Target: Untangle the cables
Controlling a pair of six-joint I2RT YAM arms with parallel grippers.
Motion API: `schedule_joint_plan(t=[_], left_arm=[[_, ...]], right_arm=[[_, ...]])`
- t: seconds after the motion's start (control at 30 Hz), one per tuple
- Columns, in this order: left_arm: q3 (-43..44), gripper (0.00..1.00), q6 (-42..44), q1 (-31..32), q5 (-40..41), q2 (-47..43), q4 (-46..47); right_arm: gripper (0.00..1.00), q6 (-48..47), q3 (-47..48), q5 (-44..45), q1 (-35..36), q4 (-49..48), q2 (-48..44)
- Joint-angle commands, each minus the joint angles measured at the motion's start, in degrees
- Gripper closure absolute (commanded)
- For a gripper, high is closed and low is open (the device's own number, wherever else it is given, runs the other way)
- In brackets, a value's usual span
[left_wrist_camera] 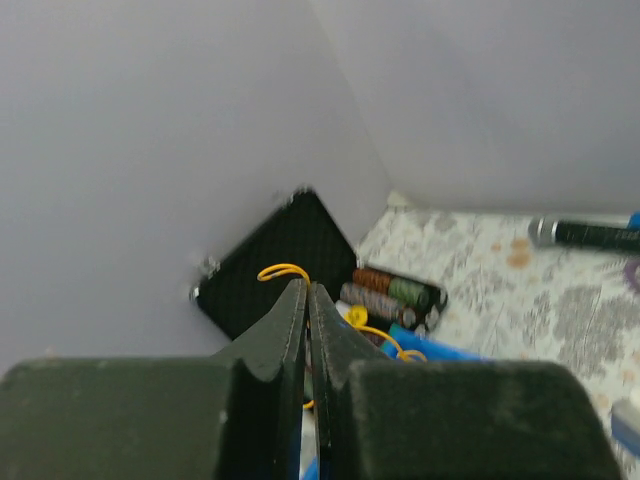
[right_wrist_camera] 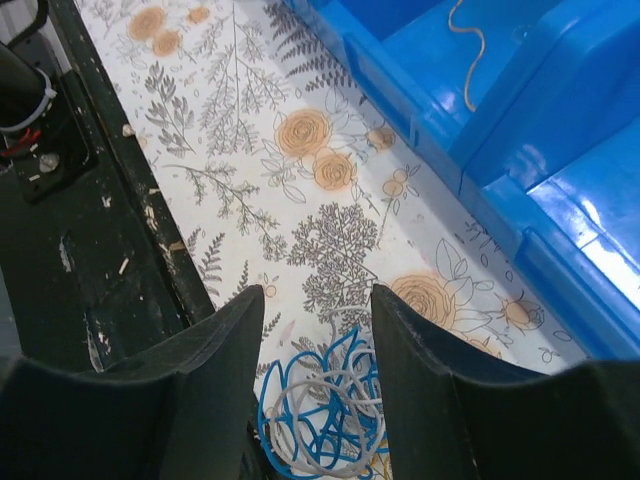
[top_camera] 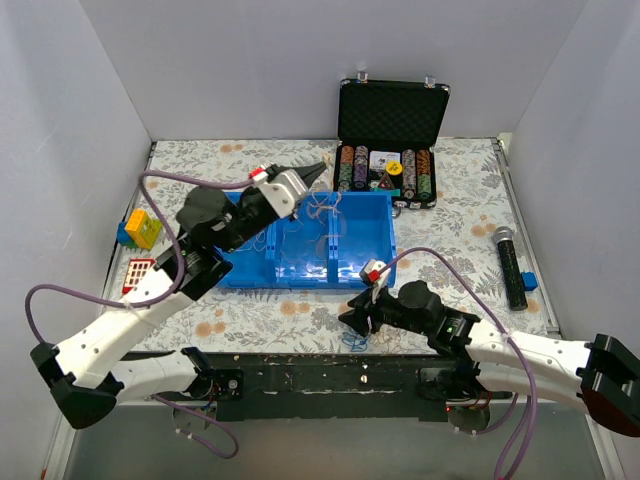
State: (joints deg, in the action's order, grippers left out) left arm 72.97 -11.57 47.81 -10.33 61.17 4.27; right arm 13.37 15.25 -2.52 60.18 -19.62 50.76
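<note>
A small tangle of blue and whitish cables (right_wrist_camera: 335, 415) lies on the flowered cloth in front of the blue bin (right_wrist_camera: 520, 150). It also shows in the top view (top_camera: 354, 338). My right gripper (right_wrist_camera: 318, 292) is open, low over the cloth, its fingers on either side of the tangle. My left gripper (left_wrist_camera: 307, 292) is shut on a thin yellow cable (left_wrist_camera: 283, 270) and is raised above the middle of the bin's back edge. Pale loose loops (top_camera: 322, 207) hang from it into the bin (top_camera: 250, 270). A yellowish strand (right_wrist_camera: 468, 50) lies inside the bin.
An open black poker-chip case (top_camera: 390, 130) stands behind the bin. A black microphone (top_camera: 510, 265) and a small blue piece (top_camera: 529, 281) lie at the right. A yellow and blue block (top_camera: 140, 228) and a red grid piece (top_camera: 138, 272) lie at the left. White walls enclose the table.
</note>
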Motion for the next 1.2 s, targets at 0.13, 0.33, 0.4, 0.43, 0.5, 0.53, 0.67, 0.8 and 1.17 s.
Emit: schedule_joint_plan(t=[0.13,0.33,0.4,0.43,0.5,0.53,0.67,0.8,1.17], left_arm=[[-12.6,1.0,3.4,-1.3,9.1,-1.8,6.7],[-13.8,1.0,0.9,-4.5,7.8,-0.5,10.0],[-12.8,1.0,0.2,-5.4,7.5,0.2,11.7],[-12.2,1.0,-0.4,-5.9,7.5,0.4,12.5],[-10.9,1.0,-1.5,-6.9,7.3,1.1,13.9],[-10.3,1.0,-2.0,-7.1,7.1,1.3,14.2],[-10.2,1.0,-2.7,-7.7,6.7,1.9,13.1],[-13.4,1.0,-2.6,-8.3,7.3,1.4,13.0],[-18.5,1.0,-4.7,-12.0,7.7,1.3,15.4]], right_arm=[[0.45,0.5,3.4,1.8,0.4,0.9,-3.7],[0.46,1.0,2.3,4.0,0.3,1.6,-6.1],[0.46,1.0,2.0,4.5,0.3,1.9,-6.3],[0.46,0.9,1.9,4.5,0.4,1.9,-6.3],[0.47,1.0,1.8,4.6,0.4,1.9,-6.0],[0.47,1.0,1.9,4.7,0.3,1.7,-5.9],[0.47,1.1,2.0,4.6,0.4,1.1,-5.3],[0.47,1.1,2.0,4.9,0.4,1.3,-5.3],[0.48,1.5,0.7,6.0,0.4,1.9,-6.5]])
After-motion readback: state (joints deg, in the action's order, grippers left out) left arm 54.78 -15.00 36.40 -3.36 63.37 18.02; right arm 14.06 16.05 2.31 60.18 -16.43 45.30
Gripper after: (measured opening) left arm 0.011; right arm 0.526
